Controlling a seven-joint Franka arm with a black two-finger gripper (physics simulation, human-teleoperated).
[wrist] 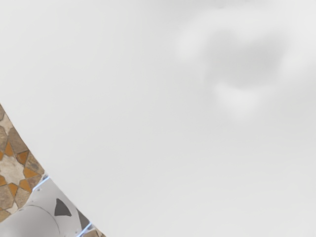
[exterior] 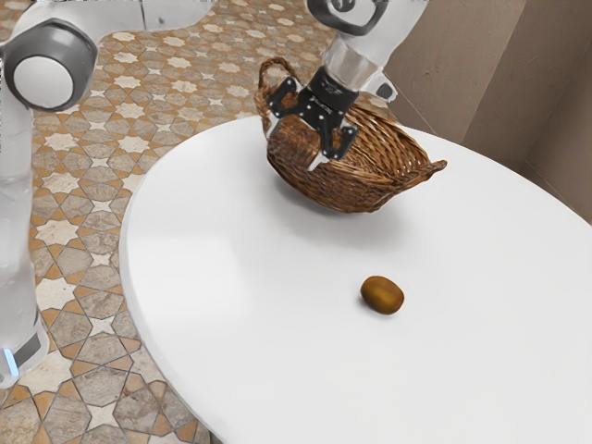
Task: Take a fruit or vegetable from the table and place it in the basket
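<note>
Wicker basket (exterior: 393,165): partly hidden behind hand (exterior: 293,149) | hand: spread | brown fruit (exterior: 382,295): on table (exterior: 222,305) | table: cut off

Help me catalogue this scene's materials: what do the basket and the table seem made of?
The basket looks like brown wicker with a slight sheen, judging by its woven strands. The table is smooth satin white, perhaps laminate or painted wood; soft highlights show.

From here, there's room over the white table (exterior: 231,277) between the wicker basket (exterior: 342,190) and the kiwi (exterior: 382,295); the basket's wall and looped handle (exterior: 262,79) obstruct low passage.
</note>
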